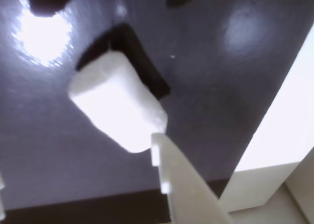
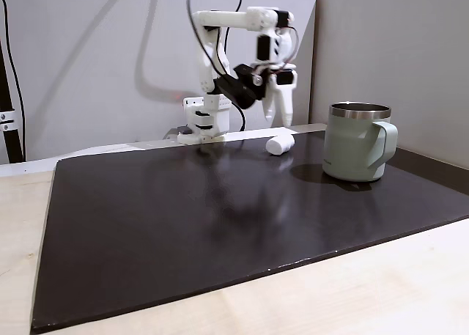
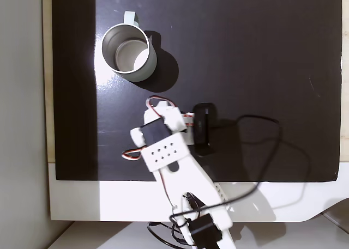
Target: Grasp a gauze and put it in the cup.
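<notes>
In the wrist view one white plastic finger [image 1: 184,185] of the gripper [image 2: 279,119] reaches up from the bottom edge, with small steps along its side, and its tip is just beside the near end of the gauze [image 1: 117,104]. The second finger is not clear in any picture, so I cannot tell how wide the jaws stand; they hold nothing, because the roll lies free on the mat [image 1: 206,87].

The gauze is directly under the gripper, a short soft cylinder of white fabric with a slightly fuzzy surface, lying on its side. I judge the arm hangs above it to line up for the grasp.

The mat under it is dark, smooth and a little shiny, so it reflects the lamp.

Farther away, to the right of the gripper in the side fixed view, the cup [image 2: 357,142] stands upright. It is pale green, matte, with a bare steel rim and a thick handle, and looks empty from above.
</notes>
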Available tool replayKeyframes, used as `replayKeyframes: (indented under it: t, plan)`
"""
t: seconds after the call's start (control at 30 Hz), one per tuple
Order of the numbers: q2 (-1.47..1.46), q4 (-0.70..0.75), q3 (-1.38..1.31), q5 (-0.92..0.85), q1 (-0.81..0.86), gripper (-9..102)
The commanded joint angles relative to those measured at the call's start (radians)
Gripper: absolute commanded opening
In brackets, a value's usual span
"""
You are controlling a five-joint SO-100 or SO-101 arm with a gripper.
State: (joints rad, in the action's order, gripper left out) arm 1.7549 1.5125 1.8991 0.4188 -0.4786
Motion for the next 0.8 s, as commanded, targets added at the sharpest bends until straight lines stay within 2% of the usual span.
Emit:
replayKeyframes:
  t: [0.0,0.77]
  plan:
    - [-0.040,-0.014,-0.051,0.003,-0.032,34]
    - [-0.235,-0.199,0.074,0.051,-0.172,31]
